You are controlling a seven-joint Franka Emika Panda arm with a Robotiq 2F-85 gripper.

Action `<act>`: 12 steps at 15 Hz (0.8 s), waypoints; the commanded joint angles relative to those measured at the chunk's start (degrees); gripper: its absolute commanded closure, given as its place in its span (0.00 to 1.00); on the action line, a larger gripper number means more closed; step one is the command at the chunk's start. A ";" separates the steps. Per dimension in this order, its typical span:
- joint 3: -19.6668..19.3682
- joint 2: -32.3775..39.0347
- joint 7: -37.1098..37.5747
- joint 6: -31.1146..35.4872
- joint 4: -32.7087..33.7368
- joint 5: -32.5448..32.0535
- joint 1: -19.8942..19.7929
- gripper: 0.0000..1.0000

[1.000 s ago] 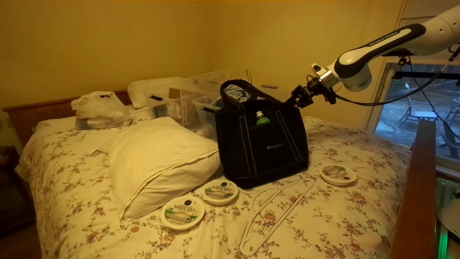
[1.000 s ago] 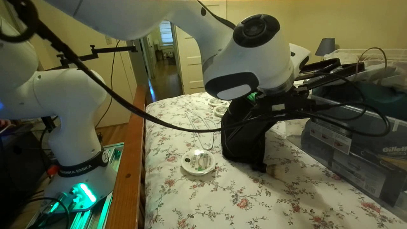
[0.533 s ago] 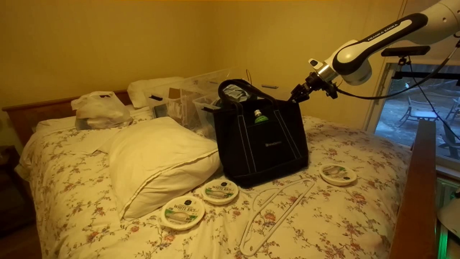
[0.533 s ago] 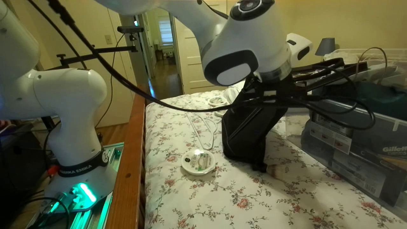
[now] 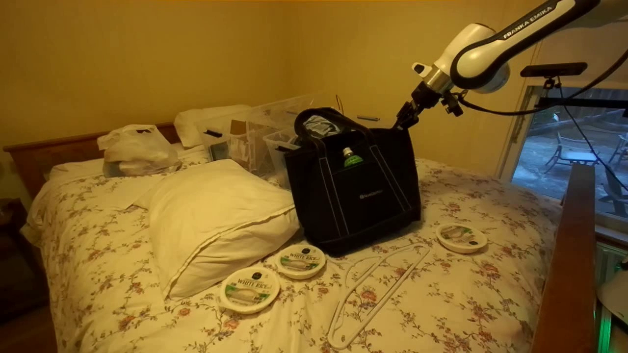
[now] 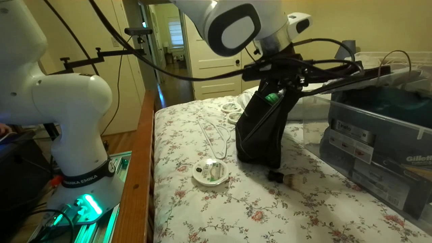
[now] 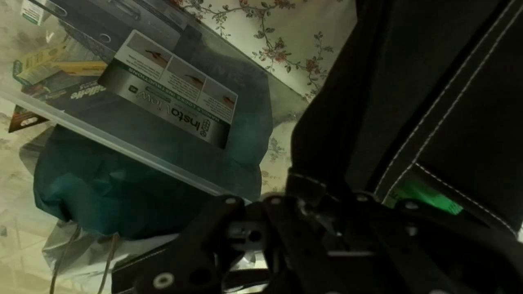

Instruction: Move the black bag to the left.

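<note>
The black bag (image 5: 358,215) is upright but tilted on the bed, with looped handles, pale seams and a green-labelled bottle (image 5: 352,158) in its front pocket. It also shows in an exterior view (image 6: 258,138) and fills the right of the wrist view (image 7: 396,73). My gripper (image 5: 401,122) is at the bag's upper right corner. In the wrist view the gripper (image 7: 316,200) is shut on the bag's top edge, which runs between its fingers; the fingertips are dark and partly hidden. The bag's end under the gripper looks slightly raised; its other end rests on the bed.
A white pillow (image 5: 221,220) touches the bag's left side. Clear plastic bins (image 6: 381,141) stand behind it. Rice bowls (image 5: 299,262) (image 5: 461,238) and a white hanger (image 5: 378,294) lie in front. A brush-like thing (image 6: 276,176) lies near the bag. A wooden bed rail (image 6: 135,168) borders the bed.
My gripper has moved up, pulling the bag's upper right corner with it. The bag tilts more to the left in an exterior view, and its near bottom end has risen beside the brush-like thing.
</note>
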 commanded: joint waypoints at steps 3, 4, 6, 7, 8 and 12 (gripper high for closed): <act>17.56 -5.91 11.54 -13.46 8.43 2.16 -11.69 0.97; 16.27 0.72 6.80 -10.90 6.37 4.89 -11.39 0.87; 19.08 -0.90 8.35 -12.66 7.75 5.26 -13.54 0.87; 19.07 -1.59 8.42 -12.82 7.77 5.25 -13.68 0.87; 18.88 -2.08 8.45 -12.89 7.70 5.21 -13.68 0.87; 19.70 -3.45 8.59 -13.53 7.78 6.65 -13.20 0.97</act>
